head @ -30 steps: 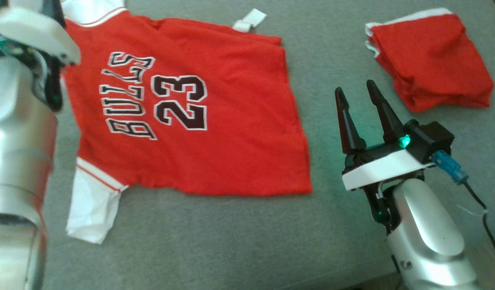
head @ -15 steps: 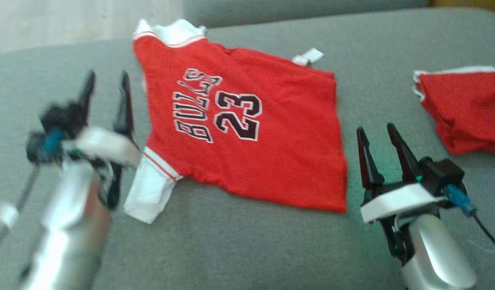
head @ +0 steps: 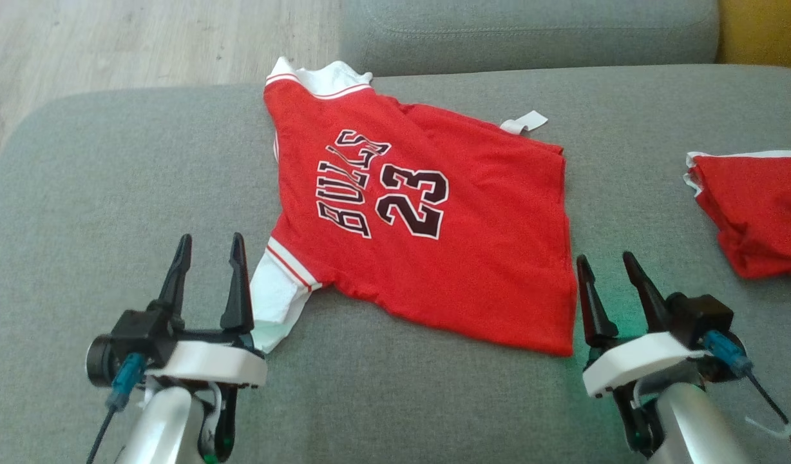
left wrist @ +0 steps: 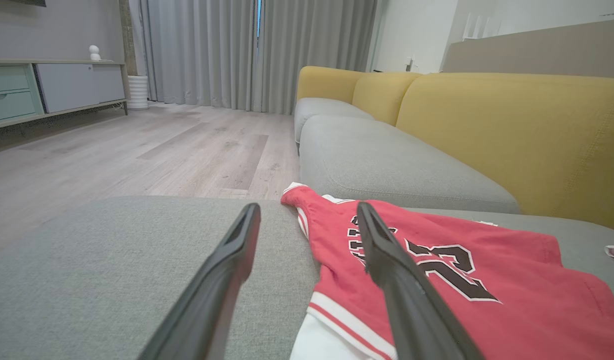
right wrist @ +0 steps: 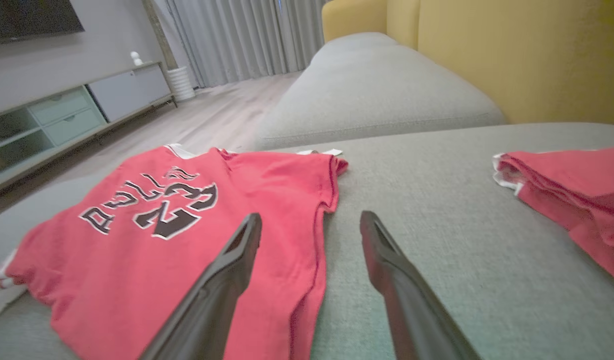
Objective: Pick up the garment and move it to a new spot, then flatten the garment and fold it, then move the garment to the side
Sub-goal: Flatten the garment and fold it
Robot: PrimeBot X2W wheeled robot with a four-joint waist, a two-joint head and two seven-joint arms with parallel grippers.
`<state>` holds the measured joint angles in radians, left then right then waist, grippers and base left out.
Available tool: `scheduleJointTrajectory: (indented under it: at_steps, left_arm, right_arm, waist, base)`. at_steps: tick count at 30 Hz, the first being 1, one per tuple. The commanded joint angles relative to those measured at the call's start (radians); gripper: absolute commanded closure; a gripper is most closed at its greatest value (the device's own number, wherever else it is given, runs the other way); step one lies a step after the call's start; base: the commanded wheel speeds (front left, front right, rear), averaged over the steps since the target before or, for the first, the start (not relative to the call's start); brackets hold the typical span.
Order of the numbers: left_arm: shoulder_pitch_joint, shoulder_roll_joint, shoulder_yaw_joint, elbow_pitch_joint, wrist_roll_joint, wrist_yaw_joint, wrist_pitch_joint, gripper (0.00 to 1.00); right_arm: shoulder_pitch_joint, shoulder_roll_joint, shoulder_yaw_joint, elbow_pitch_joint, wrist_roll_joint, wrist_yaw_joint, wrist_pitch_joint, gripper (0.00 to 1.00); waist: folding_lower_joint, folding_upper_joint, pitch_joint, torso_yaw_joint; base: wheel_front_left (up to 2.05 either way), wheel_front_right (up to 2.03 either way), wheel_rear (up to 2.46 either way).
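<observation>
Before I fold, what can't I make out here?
- Second red garment: cut off by the right edge in head and right wrist views.
- Jersey, far sleeve: partly out of sight in right wrist view; a white tab pokes out.
- Lettering, left wrist view: partly behind a finger of the left gripper.

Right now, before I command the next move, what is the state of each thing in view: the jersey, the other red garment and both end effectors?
jersey: spread out print side up on the grey sofa cushion, unfolded, not gripped.
second red garment: bunched pile, apart from the jersey.
left end effector: open, empty, beside the jersey's white sleeve.
right end effector: open, empty, beside the jersey's hem.
</observation>
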<state>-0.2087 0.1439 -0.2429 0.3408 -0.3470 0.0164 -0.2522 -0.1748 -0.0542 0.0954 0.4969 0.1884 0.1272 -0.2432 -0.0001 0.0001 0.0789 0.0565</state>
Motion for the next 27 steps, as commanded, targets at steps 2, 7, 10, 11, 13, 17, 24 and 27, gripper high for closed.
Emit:
scheduleJointTrajectory:
  at_steps: [2,7,10,11,13,17,24,27]
  left_arm:
    - [-0.023,0.007,0.043,-0.035,0.018,-0.010,-0.009,0.00]
    - [-0.026,-0.006,0.050,-0.036,0.030,-0.020,-0.009,0.00]
    - [-0.034,-0.018,0.050,-0.031,0.038,-0.031,-0.009,0.00]
    - [-0.038,-0.022,0.050,-0.031,0.041,-0.034,-0.009,0.00]
    - [-0.045,-0.029,0.051,-0.029,0.047,-0.039,-0.009,0.00]
    - [-0.055,-0.038,0.058,-0.022,0.057,-0.049,-0.009,0.00]
    - [-0.057,-0.045,0.087,-0.013,0.070,-0.058,-0.009,0.00]
    - [-0.057,-0.049,0.098,-0.011,0.075,-0.061,-0.009,0.00]
  right_arm:
    - [-0.056,0.003,0.002,0.010,-0.012,0.003,0.020,0.00]
    - [-0.102,0.003,0.008,0.095,0.040,0.003,0.063,0.00]
    - [-0.143,0.004,0.036,0.164,0.091,0.003,0.086,0.00]
    - [-0.158,0.004,0.042,0.191,0.095,0.003,0.095,0.00]
    - [-0.185,0.004,0.055,0.244,0.101,0.003,0.110,0.00]
    - [-0.229,0.004,0.093,0.335,0.126,0.003,0.124,0.00]
    - [-0.291,0.004,0.134,0.426,0.110,0.003,0.061,1.00]
    - [-0.312,-0.013,0.102,0.453,0.075,0.003,0.031,1.00]
  waist:
    - [0.0001,-0.0001,0.011,0.007]
    - [0.0001,-0.0001,0.031,0.020]
    - [0.0001,-0.0001,0.048,0.030]
    - [0.0001,-0.0001,0.054,0.034]
    - [0.0001,-0.0001,0.065,0.041]
    - [0.0001,-0.0001,0.075,0.051]
    - [0.0001,-0.0001,0.079,0.042]
    - [0.0001,-0.0001,0.074,0.029]
  base:
    - [0.00,0.00,0.00]
    - [0.00,0.00,0.00]
    - [0.00,0.00,0.00]
    - [0.00,0.00,0.00]
    - [0.00,0.00,0.00]
    - [0.00,0.00,0.00]
    - [0.00,0.00,0.00]
    - [0.00,0.00,0.00]
